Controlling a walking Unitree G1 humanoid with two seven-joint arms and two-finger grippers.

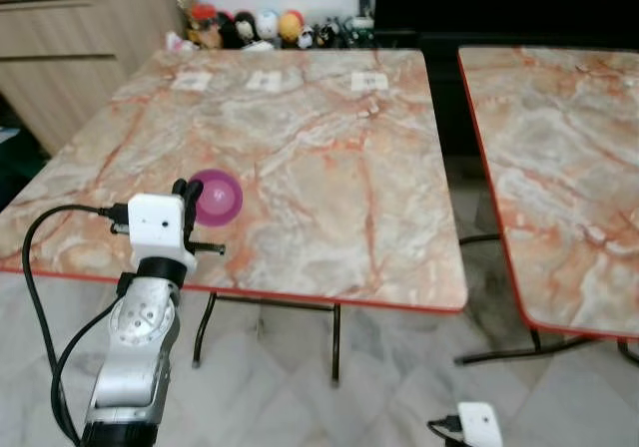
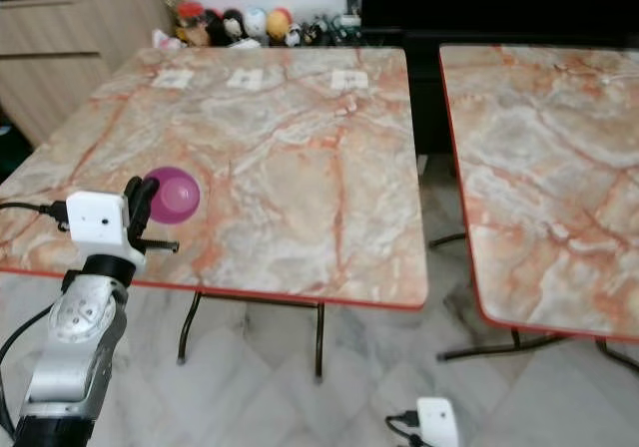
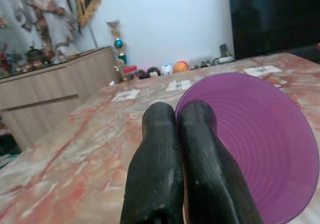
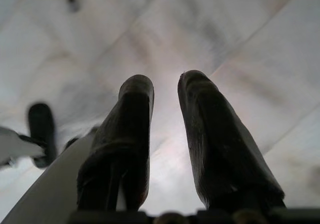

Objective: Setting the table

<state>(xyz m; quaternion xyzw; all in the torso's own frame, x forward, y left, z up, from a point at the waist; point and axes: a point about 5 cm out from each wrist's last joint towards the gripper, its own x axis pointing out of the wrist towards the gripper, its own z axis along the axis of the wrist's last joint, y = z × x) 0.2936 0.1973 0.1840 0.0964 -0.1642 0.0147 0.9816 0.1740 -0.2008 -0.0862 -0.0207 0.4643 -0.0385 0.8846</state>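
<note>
Left gripper [image 3: 175, 129] clamped on purple bowl [image 1: 217, 197] rim, well above desk [image 1: 329, 158] near front-left edge. Lower flat w/ slow release. Right gripper [image 4: 165, 134] idle, fingers apart.

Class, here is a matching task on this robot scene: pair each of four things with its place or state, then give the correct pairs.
Things:
1. purple bowl
2. left gripper
3. right gripper
4. paper cards

Places or states:
A. hanging low, fingers apart over the floor tiles
B. in a row near the far edge of the marble table
C. held above the marble table near its front left edge
D. fingers closed on the bowl's rim

Pairs: 1-C, 2-D, 3-A, 4-B
</note>
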